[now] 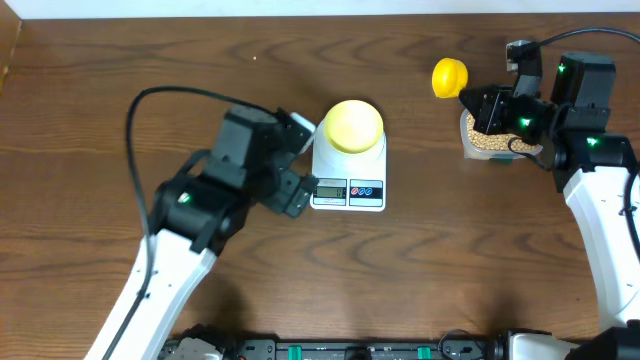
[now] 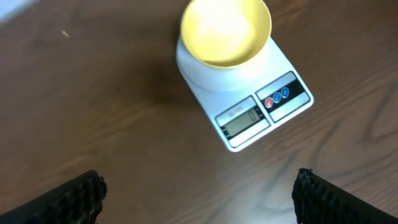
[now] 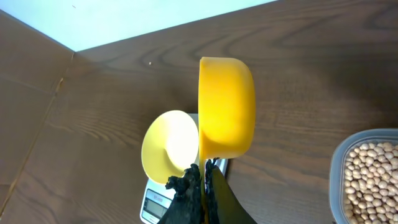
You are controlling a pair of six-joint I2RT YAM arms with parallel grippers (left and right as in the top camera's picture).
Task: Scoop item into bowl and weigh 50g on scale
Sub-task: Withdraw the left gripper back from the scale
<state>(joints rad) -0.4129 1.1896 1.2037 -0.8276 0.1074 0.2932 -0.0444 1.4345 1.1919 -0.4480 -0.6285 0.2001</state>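
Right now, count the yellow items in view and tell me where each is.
2. The pale yellow bowl sits on the scale; the bright yellow scoop is gripped in the right claw beside the bean tub.

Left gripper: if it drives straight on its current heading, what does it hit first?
Likely the scale, at its display end. The open left gripper points at it, with only bare table between. The bowl sits further back. Depth is unclear, so it may meet the table first.

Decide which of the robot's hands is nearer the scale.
Left. The left hand sits open just beside the scale; the right hand, gripping the yellow scoop, is far off beside the tub of beans.
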